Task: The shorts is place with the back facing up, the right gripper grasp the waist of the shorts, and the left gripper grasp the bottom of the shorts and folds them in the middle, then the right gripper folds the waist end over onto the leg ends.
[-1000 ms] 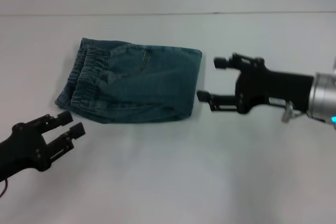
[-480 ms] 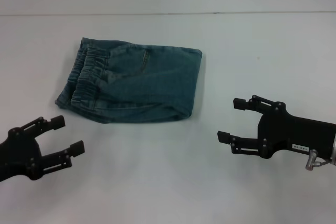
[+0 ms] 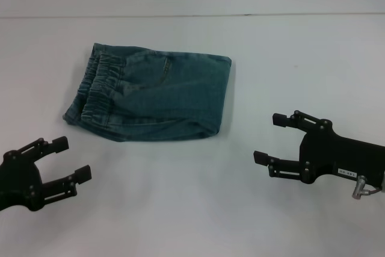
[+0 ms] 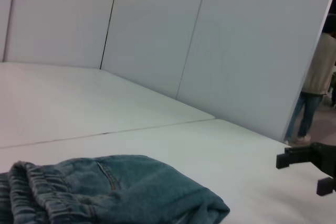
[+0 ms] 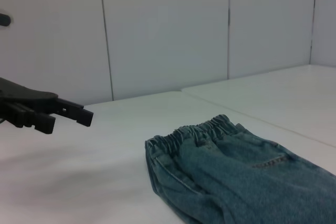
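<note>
The white counter (image 3: pixel 192 209) fills nearly everything in front of the robot, bare but for one bundle of denim. That bundle, the shorts (image 3: pixel 153 97), lies toward the robot's left and the far side, already doubled over into a compact rectangle with the elastic waistband stacked at its left edge and a smooth fold at its right.

The right claw (image 3: pixel 269 138) was up against that right-hand fold a second ago; it has since pulled back toward the robot and now hangs well apart from the cloth, its fingers spread wide and holding nothing. The left claw (image 3: pixel 67 159) has also drifted back and a little lower, sitting near the front left corner of the shorts without touching them, likewise spread wide and empty.

With both arms backed off and the fabric lying flat and undisturbed, the folding looks finished to me, and the arms seem to be retiring.
</note>
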Controlling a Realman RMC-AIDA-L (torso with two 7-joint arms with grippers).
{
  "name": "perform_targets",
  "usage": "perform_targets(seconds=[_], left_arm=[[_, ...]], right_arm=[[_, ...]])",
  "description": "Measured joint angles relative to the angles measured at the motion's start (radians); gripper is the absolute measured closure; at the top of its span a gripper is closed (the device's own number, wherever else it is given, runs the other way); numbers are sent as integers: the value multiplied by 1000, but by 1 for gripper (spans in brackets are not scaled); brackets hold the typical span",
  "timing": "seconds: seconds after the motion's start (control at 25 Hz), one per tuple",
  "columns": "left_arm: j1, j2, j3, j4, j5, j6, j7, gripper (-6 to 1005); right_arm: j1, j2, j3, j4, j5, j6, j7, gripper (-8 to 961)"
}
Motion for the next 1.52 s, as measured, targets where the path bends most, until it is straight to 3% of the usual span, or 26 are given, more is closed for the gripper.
perform_targets(seconds=[0.84, 1.52], left_arm=[[-9, 17, -2, 48, 76, 75, -61, 122], [-38, 38, -12, 65, 146, 65, -91, 122]], right_arm=[[9, -7, 10, 2, -55, -106, -41, 26], [162, -5, -14, 64, -130, -92, -31, 26]])
